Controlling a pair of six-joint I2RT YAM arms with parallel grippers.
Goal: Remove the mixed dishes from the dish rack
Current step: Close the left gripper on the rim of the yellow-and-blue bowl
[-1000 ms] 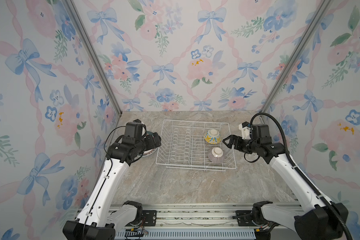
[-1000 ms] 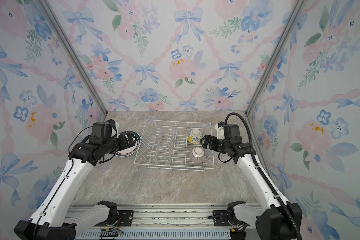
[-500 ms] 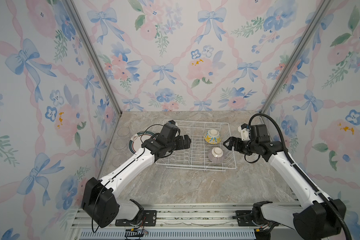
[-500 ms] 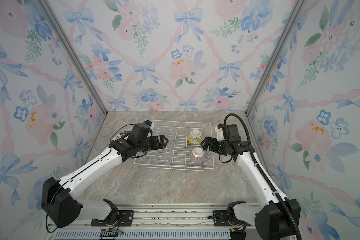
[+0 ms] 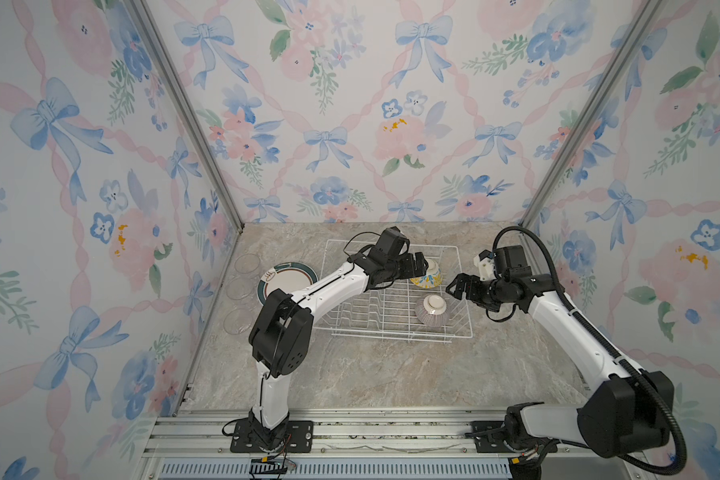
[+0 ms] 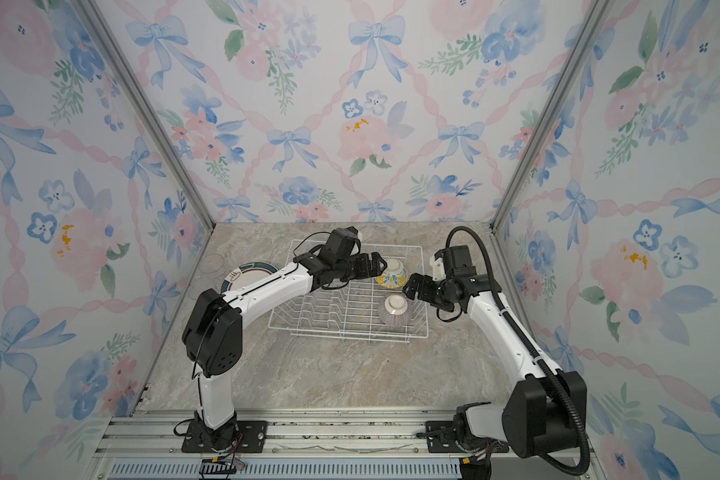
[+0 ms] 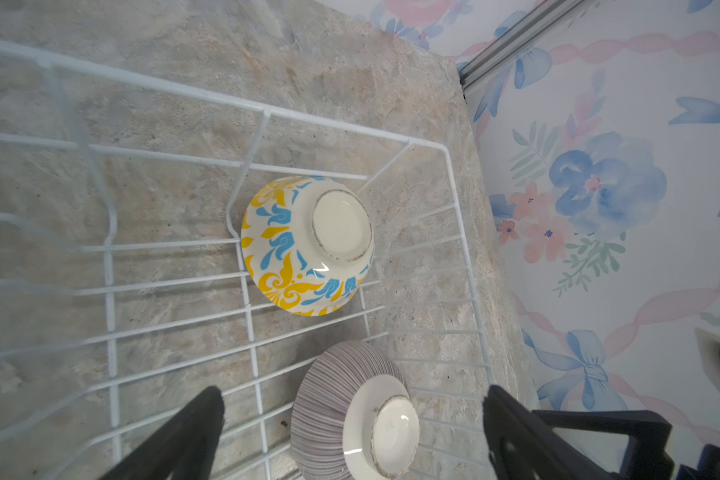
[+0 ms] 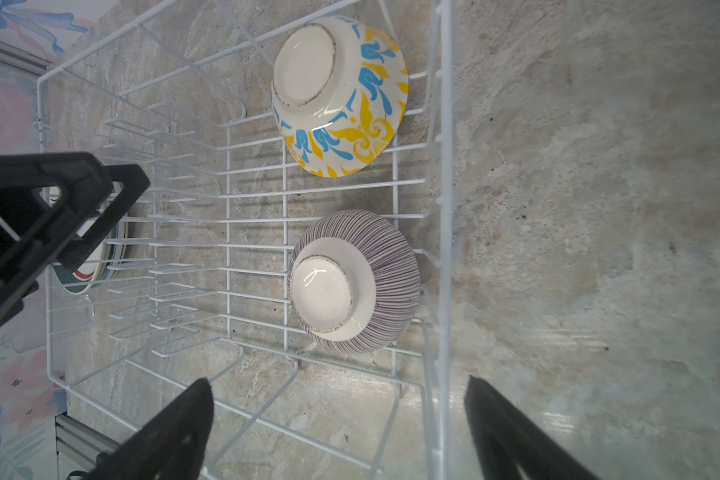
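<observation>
The left gripper [image 5: 422, 263] has swung in a second from the plates beside the rack to a spot over the rack's far right corner. Its jaws are spread wide and hold nothing. The right gripper [image 5: 454, 286] has sunk only a little. It hangs just outside the rack's right side, also wide open and empty.

The dish rack [image 5: 383, 307] is nearly bare, its rows of prongs standing free. The plates [image 5: 285, 282] lie stacked flat just outside the rack's left side, the teal-rimmed one on top. Only two dishes remain inside the rack. The yellow and blue bowl [image 7: 308, 245] sits upside down in the far right corner, right at the left gripper's tips. The striped bowl [image 8: 352, 282] sits upside down in the rack's near right part, close to the right gripper. Three glass cups [image 5: 238, 288] stand in a row beyond the plates, further from the rack's left side.

The left arm's swing suggests the plates are finished and the yellow and blue bowl is probably next. That would leave the striped bowl as the last one.
</observation>
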